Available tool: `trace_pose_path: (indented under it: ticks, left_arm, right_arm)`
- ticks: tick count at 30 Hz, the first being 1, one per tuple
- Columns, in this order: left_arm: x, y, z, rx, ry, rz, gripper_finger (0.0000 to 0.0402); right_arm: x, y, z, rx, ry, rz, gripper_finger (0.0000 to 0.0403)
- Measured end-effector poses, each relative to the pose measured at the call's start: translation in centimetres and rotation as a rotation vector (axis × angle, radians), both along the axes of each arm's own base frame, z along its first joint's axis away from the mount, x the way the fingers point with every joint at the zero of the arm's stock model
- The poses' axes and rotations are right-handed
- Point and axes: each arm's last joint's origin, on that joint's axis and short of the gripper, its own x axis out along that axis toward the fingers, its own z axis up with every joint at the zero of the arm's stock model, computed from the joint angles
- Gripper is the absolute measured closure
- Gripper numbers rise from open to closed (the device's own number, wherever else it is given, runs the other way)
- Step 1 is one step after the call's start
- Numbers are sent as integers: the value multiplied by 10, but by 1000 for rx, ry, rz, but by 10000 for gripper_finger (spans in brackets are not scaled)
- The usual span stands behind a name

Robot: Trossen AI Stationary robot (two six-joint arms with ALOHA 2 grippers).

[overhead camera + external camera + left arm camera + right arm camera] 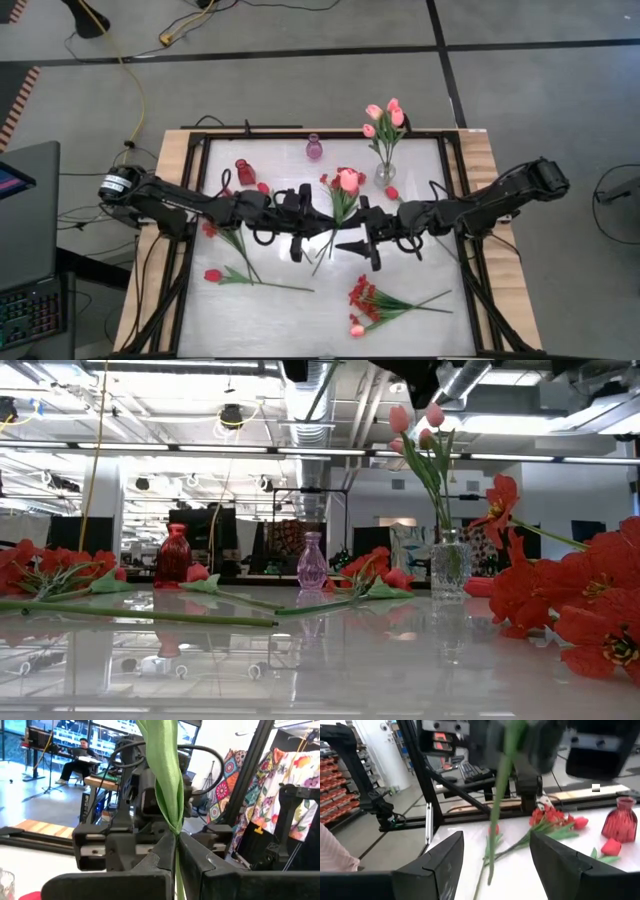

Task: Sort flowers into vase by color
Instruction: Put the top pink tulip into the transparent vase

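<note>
Left claw [176, 851]: fingers pressed together on a green stem, pink tulip [348, 181] at its top, held mid-bench. Right claw [495, 851]: spread wide, holding nothing, just beside the stem (facing the left claw). Vases, three: red [245, 171], purple [314, 147], clear [385, 173] with pink tulips beyond the claws. Loose flowers lie around them.

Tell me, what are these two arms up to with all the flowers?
They are sorting fake flowers into vases by color. The left gripper is shut on the green stem of a pink tulip, held up over the middle of the table. The right gripper is open, with that stem hanging between its fingers. A clear vase at the back holds pink tulips; the red vase and purple vase look empty. More red flowers lie on the table.
</note>
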Motion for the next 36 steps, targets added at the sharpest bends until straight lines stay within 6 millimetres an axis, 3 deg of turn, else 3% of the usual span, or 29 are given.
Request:
trace_pose_path:
  ticks: [22,28,36]
  left_arm:
    - [0,2,-1,-3,10,44,401]
    - [0,2,-1,-3,11,48,401]
    - [0,3,-1,8,8,48,400]
  right_arm:
    - [3,0,9,-27,-61,-5,162]
    - [3,-3,12,-27,-91,-43,222]
    - [4,-7,10,-33,-71,-57,360]
